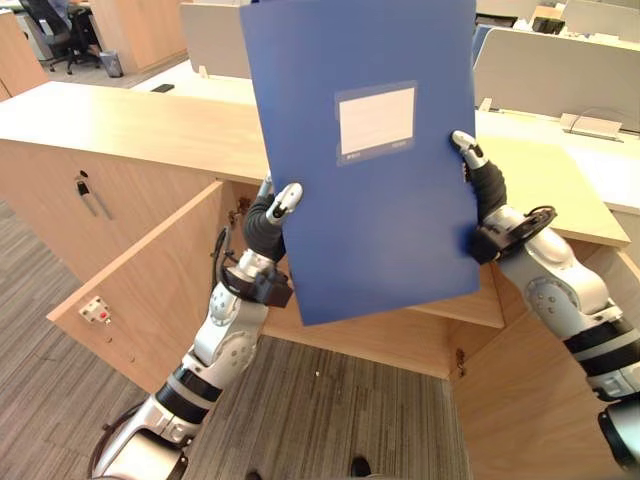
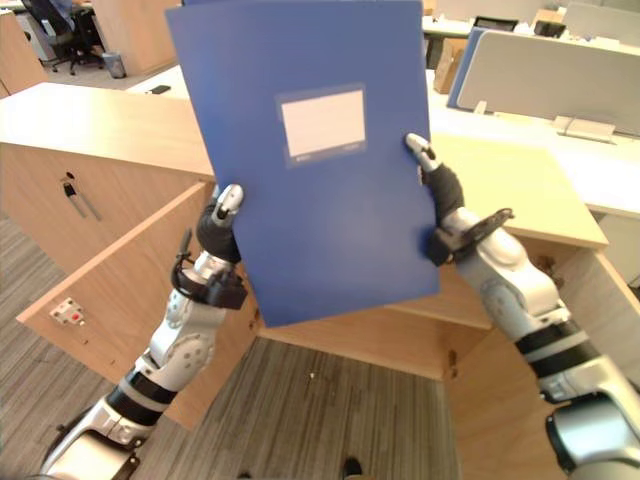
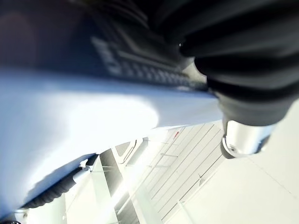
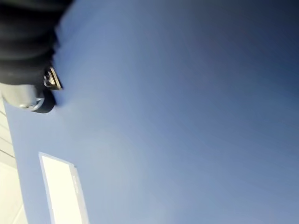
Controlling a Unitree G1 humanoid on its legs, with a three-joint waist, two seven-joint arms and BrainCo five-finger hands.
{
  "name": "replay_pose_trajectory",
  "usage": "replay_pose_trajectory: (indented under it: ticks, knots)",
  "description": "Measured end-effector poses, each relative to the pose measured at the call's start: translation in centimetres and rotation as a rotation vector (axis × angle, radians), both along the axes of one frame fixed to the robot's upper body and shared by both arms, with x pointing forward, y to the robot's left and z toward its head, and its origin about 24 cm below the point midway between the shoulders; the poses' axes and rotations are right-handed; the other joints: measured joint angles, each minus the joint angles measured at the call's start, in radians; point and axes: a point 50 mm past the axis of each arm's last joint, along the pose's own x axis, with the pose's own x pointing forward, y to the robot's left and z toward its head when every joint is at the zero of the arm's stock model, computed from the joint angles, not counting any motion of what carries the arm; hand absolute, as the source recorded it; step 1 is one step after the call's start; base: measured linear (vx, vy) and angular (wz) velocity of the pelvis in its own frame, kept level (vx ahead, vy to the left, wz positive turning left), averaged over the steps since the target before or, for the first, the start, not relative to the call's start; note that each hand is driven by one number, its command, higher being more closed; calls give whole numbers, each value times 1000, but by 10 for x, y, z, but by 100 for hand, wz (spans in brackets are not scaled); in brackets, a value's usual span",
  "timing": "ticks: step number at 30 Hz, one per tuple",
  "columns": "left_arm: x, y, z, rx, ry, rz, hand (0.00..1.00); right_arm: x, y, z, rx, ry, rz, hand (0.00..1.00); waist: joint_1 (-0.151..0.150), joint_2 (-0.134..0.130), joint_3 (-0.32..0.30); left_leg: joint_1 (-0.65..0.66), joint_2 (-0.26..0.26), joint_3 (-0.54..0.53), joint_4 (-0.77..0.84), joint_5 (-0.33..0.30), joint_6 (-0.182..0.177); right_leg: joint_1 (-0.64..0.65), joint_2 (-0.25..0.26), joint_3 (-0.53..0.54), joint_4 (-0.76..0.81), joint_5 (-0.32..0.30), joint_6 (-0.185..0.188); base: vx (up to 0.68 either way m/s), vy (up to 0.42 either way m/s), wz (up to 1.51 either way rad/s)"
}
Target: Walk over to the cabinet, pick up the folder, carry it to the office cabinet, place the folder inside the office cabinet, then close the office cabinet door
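I hold a blue folder (image 1: 370, 220) with a white label (image 1: 376, 120) upright in front of me, high above the open wooden cabinet (image 1: 120, 125). My left hand (image 1: 268, 222) is opening at its left edge, thumb on the front face and fingers hidden behind. At the right edge, the thumb of my right hand (image 1: 485, 185) presses the front, with the fingers behind the folder as well. The folder's blue face (image 4: 187, 116) shows very close in the right wrist view. The folder hides most of the cabinet's opening.
The cabinet's left door (image 1: 150, 290) swings out toward me, and its right door (image 1: 520, 400) stands open at the lower right. Keys (image 1: 82, 187) hang from the neighbouring closed door. Desks with grey partitions (image 1: 560, 70) stand behind; an office chair (image 1: 55, 30) is at the far left.
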Motion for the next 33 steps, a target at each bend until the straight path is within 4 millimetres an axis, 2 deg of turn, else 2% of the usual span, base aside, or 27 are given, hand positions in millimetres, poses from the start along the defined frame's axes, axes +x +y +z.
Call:
replay_pose_trajectory:
  ticks: [4,5,7,8,9,10,11,13,15,18,20,23,26,30,32,33]
  knots:
    - [-7,6,-22,84,52,-47,0,-5,-1,-20,-19,48,9,100,-8,0,3,1,4,6,-3,-2,-1,4,5,1,-12,4,-6,26,10,-3]
    - [-11,8,-41,115,132,-78,0,-10,-5,-33,-36,75,8,100,-13,-1,8,5,4,8,-3,-4,-2,12,5,1,-18,5,-5,51,13,-3]
    - [-13,13,-66,160,230,-96,0,-17,-10,-49,-58,115,2,100,-12,-1,18,13,4,10,-3,-10,-5,21,5,1,-23,8,-1,44,13,-3]
    - [-16,15,-86,179,320,-105,0,-24,-14,-63,-75,155,-7,100,-13,-1,25,16,4,10,-4,-13,-5,27,5,1,-26,8,-1,40,13,-2]
    - [-19,18,-106,172,414,-94,0,-31,-18,-76,-82,195,-20,100,-14,-2,32,15,3,11,-4,-15,-5,26,5,1,-26,7,-1,41,15,-1]
    - [-21,21,-115,160,460,-77,0,-34,-21,-82,-75,216,-27,100,-15,-2,36,15,3,11,-4,-15,-5,26,5,2,-26,7,-1,38,16,-1]
    - [-24,31,-133,128,550,-22,0,-40,-26,-91,-60,245,-47,100,-16,-3,39,15,4,12,-5,-16,-6,25,6,2,-26,7,-1,0,0,0]
    - [-30,52,-160,76,681,87,0,-46,-36,-95,-40,254,-72,100,-26,-3,40,15,7,15,-5,-17,-8,24,10,5,-25,6,-1,7,3,-4]
    - [-42,77,-187,20,814,218,0,-51,-54,-91,-56,227,-140,100,-29,-5,41,16,10,17,-5,-17,-8,18,13,8,-16,3,-1,-20,0,-5]
    - [-61,97,-219,-45,980,345,0,-54,-64,-86,-134,191,-178,100,-28,-9,43,30,11,22,-6,-17,-8,14,15,17,11,-20,-5,-35,4,-7]
    - [-71,100,-231,-43,1042,370,0,-58,-59,-82,-226,156,-151,100,-26,-12,45,33,10,24,-6,-21,-13,10,15,23,19,-30,1,-43,13,-5]
    - [-84,100,-245,1,1113,380,0,-65,-41,-82,-397,110,-34,100,-24,-19,44,33,7,29,-6,-21,-13,-5,11,30,30,-33,5,-40,25,-4]
    - [-97,103,-262,104,1193,389,0,-75,-18,-95,-577,105,122,100,-19,-27,42,32,1,39,-6,-21,-12,-17,8,43,41,-36,8,-20,28,-8]
    - [-119,112,-290,245,1345,408,0,-84,-2,-117,-738,125,243,100,-4,-31,42,35,-8,77,-5,-21,-6,-50,6,79,71,-33,4,-8,42,-23]
    - [-133,118,-302,319,1423,416,0,-81,4,-116,-785,99,268,100,-8,-33,44,41,-10,102,-5,-23,-7,-62,9,98,81,-29,-3,-23,52,-40]
    - [-143,122,-308,358,1474,428,0,-79,8,-115,-825,76,287,100,-8,-36,46,59,-7,124,-5,-27,-10,-60,17,106,82,-26,-19,-28,46,-49]
